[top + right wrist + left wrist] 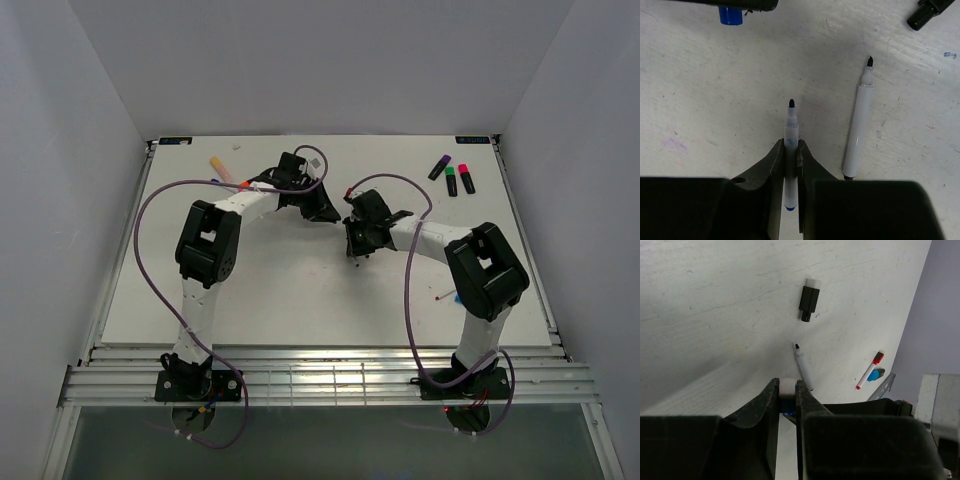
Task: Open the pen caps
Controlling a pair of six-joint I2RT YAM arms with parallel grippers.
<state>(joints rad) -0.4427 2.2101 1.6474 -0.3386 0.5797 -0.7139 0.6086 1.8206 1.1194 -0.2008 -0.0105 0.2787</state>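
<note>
My left gripper [787, 390] is shut on a small blue pen cap [787, 388] with a white end, pinched between its fingertips above the table. That same cap [730, 15] shows blue at the top left of the right wrist view. My right gripper [791, 150] is shut on a thin white pen [791, 131]. Its dark tip is bare and points away, and its blue tail sits back between the fingers. In the top view both grippers hang over the table's middle, left gripper [325, 212] and right gripper [355, 250], a short gap apart.
An uncapped thin white pen [858, 135] lies to the right of the held one, with a black cap [809, 302] beyond it. A red-capped thin pen [870, 371] lies beside a blue piece [876, 374]. Three highlighters [452, 178] lie back right, others [218, 163] back left.
</note>
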